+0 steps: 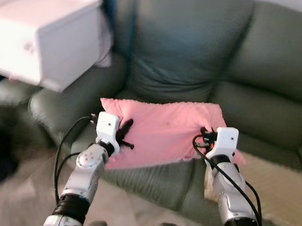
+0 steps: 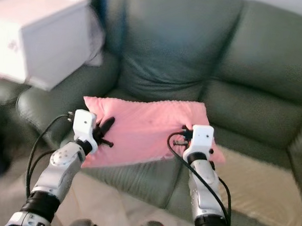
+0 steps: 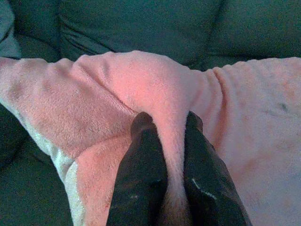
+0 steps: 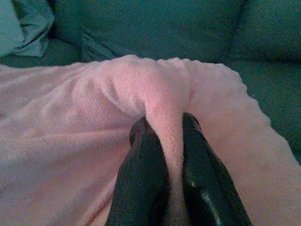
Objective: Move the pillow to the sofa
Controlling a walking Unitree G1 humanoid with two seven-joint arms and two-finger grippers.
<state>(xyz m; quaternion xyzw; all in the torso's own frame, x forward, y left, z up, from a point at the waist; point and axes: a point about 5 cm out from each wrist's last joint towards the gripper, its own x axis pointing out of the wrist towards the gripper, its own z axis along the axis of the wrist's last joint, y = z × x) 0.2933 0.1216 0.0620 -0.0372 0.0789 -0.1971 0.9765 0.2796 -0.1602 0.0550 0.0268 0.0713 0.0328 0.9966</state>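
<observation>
A pink fleece pillow [image 1: 165, 132] is held up in front of the dark green sofa's [image 1: 195, 59] seat cushion. My left gripper [image 1: 125, 134] is shut on a fold of the pillow [image 3: 155, 94] at its left end; the black fingers [image 3: 141, 169] pinch the fabric. My right gripper [image 1: 206, 139] is shut on a fold of the pillow [image 4: 160, 99] at its right end, fingers [image 4: 141, 174] squeezing the fleece.
A white box [image 1: 43, 32] rests on the sofa's left armrest [image 1: 64, 102]. A beige rug or throw [image 1: 274, 187] lies at the right by the sofa front. Pale floor [image 1: 22, 202] shows at lower left.
</observation>
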